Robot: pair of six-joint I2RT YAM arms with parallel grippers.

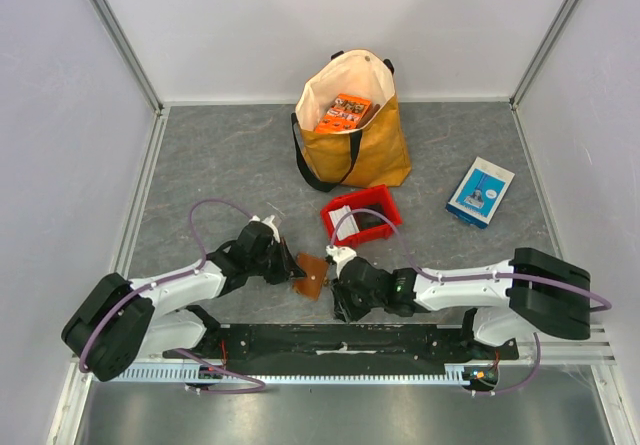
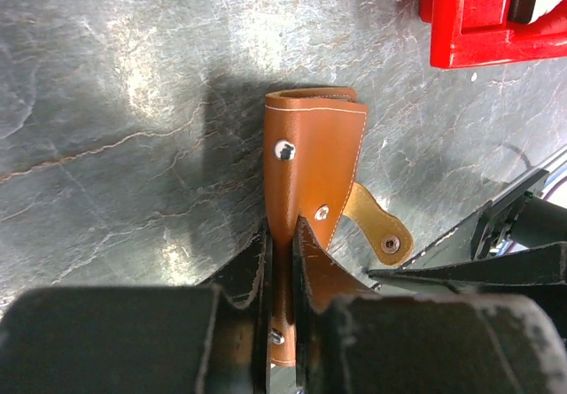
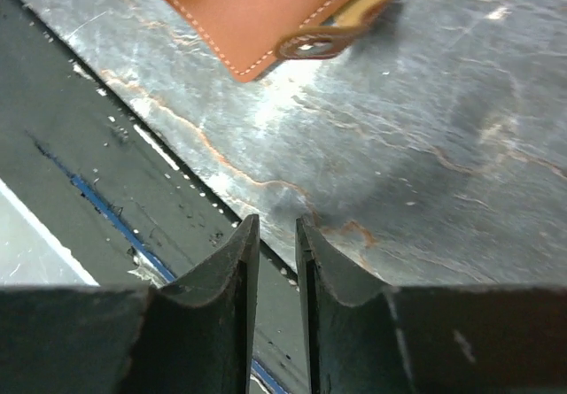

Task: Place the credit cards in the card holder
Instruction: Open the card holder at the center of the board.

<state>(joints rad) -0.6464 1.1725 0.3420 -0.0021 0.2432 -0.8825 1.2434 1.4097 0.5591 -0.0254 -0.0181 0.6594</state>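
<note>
Leather of this kind should be light and supple rather than stiff. The card holder (image 2: pixel 312 142) will probably flex or sag if taken by one corner, and its pockets will tend to lie shut unless something spreads them. Its smooth face looks a little slippery. A firm pinch across the folded edge, well away from the pocket mouths, seems the safest hold and would leave the other claw free to feed cards in. The loose snap tab (image 2: pixel 383 232) would make a poor handle, as it would likely bend and swing.

The left claw (image 2: pixel 280 245) is clamped on the holder's long folded edge, at the bottom centre of the left wrist view. Whether the holder is lifted off the grey bench (image 1: pixel 220 165) or rests on it, I cannot tell. The right claw (image 3: pixel 276 235) has its jaws only narrowly parted, with nothing between them. It sits just beside the holder's corner, which shows at the top of the right wrist view. From overhead, the holder sits just below centre, between the two claws.

The holder is tan-brown with pale stitching along its edges and metal studs on its face, and it is folded closed. Its paler tab sticks out to the lower right. Pale and dark flat pieces in the red bin (image 1: pixel 368 194), just up and right of the holder, are probably the credit cards (image 1: pixel 345 215), but they are too small to be sure.
</note>
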